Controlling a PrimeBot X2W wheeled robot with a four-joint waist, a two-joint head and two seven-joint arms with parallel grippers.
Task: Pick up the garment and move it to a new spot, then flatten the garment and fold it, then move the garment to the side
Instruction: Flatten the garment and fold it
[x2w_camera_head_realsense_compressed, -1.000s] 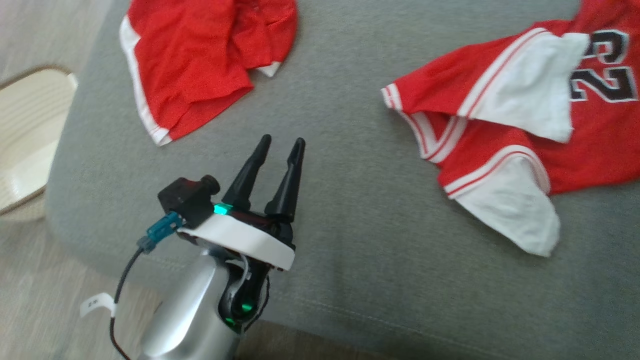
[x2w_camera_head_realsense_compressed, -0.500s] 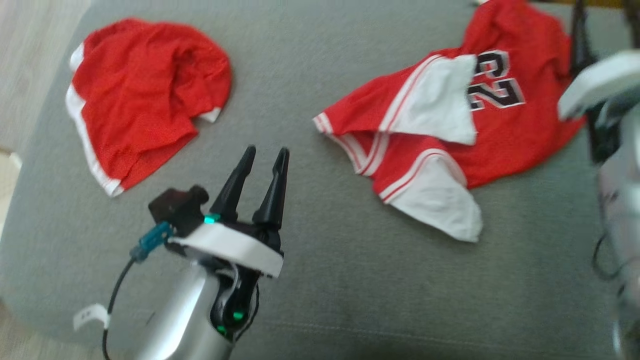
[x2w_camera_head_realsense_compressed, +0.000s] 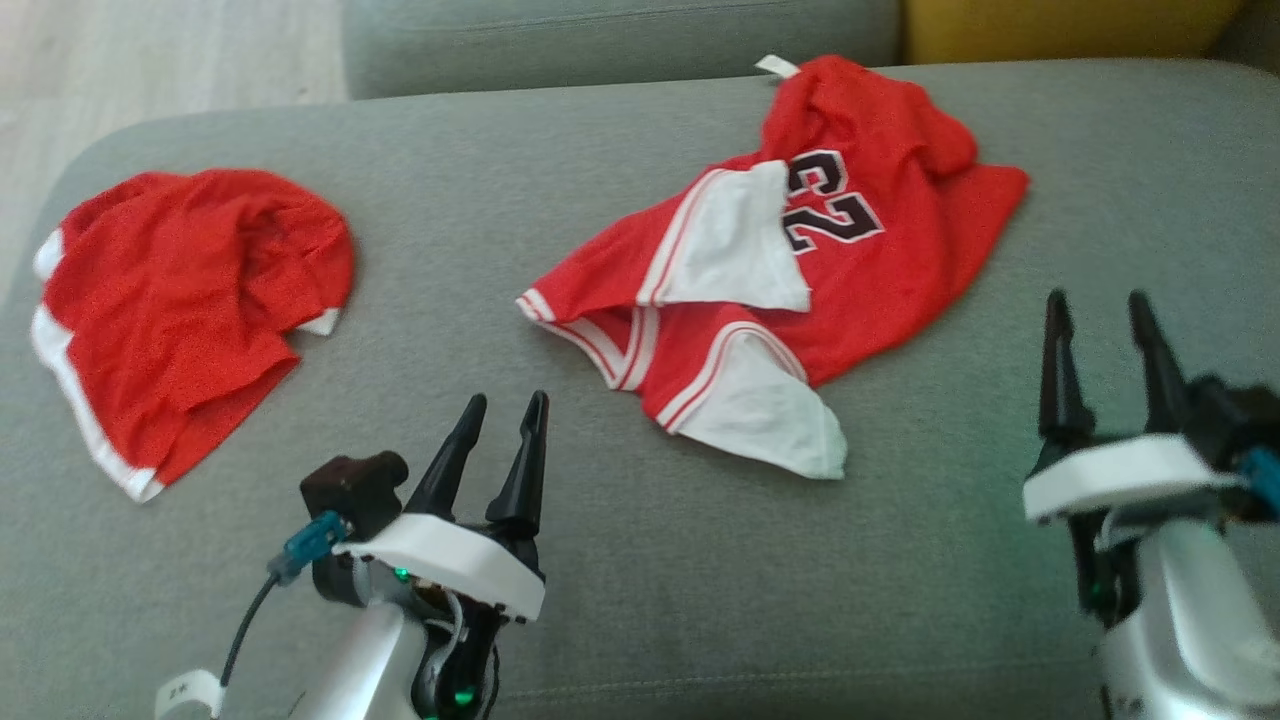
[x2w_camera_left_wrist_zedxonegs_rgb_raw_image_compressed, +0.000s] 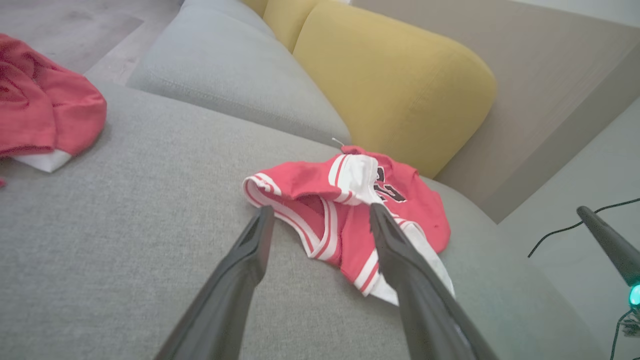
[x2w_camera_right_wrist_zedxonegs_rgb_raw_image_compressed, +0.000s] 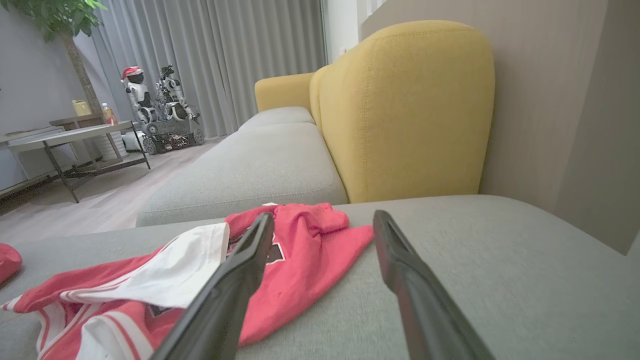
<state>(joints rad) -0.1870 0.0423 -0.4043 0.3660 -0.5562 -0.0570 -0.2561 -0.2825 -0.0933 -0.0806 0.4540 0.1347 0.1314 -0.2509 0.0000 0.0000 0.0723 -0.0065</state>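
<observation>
both arms low; left tool (x2w_camera_head_realsense_compressed: 505, 405) and right tool (x2w_camera_head_realsense_compressed: 1098, 303) open, fingers pointing up.

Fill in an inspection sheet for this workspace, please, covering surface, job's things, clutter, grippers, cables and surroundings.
Surface: grey sofa seat, bare between the garments.
Job's things: red jersey numbered 23, crumpled mid-seat, white panels folded over it.
Clutter: second red garment with white trim, bunched at the seat's left, apart from the jersey.
Grippers: left gripper and right gripper both open and empty, neither touching the jersey.
Cables: blue-plugged cable at the left wrist, clear of both garments.
Surroundings: yellow backrest behind the seat; low table and grey curtains across the room.
</observation>
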